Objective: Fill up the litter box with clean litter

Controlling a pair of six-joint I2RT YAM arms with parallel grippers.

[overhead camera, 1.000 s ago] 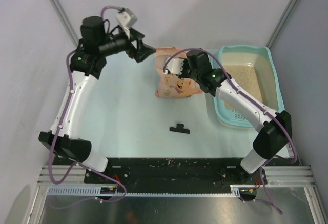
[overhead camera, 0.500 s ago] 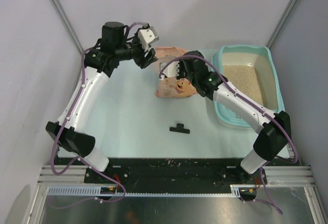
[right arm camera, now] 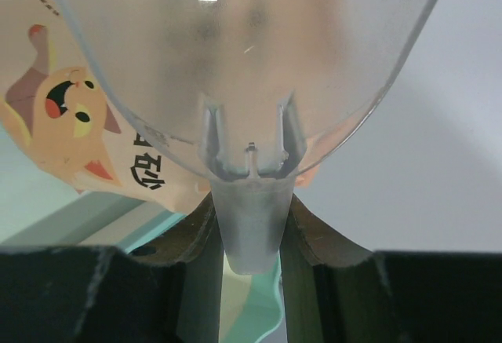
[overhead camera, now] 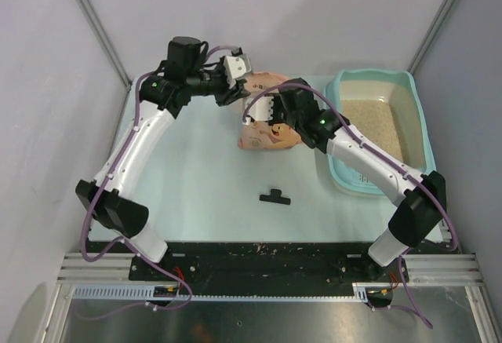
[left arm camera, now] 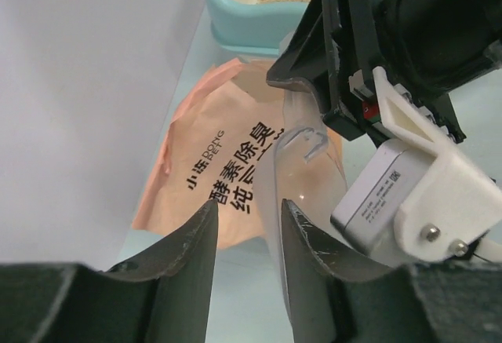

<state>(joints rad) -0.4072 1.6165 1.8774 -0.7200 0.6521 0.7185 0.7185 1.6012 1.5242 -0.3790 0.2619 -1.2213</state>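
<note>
- While the right fingers (right arm camera: pixel 202 237) clamp the stub handle of the clear plastic scoop (right arm camera: pixel 243 60), its bowl hangs over the peach-pink cartoon-cat bag (overhead camera: pixel 267 135), lying at 12 o'clock on the pale desk (overhead camera: pixel 196 162).
- The left fingers (left arm camera: pixel 208 229) are parted at the bag's 11 o'clock corner. The scoop's clear rim is between them, and they're closing on it.
- Over at 2 o'clock sits the teal rectangular plastic litter box (overhead camera: pixel 373 75), with beige sandy clean litter (overhead camera: pixel 384 123) spread over its floor. I'd say it wants more.
- To do this step well, the left should take a firm pinch on the scoop's rim and hold it while the right lets go and regrips. Then the scoop can dig in flat, come out level, and ride steadily towards 3 o'clock over the rim.
- Hidden: both wrists cover the bag's mouth from above.
- The scoop's frosted bowl won't show whether it's loaded.
- A small black piece (overhead camera: pixel 275 196) lies at 6 o'clock from the bag, too small to identify.
</note>
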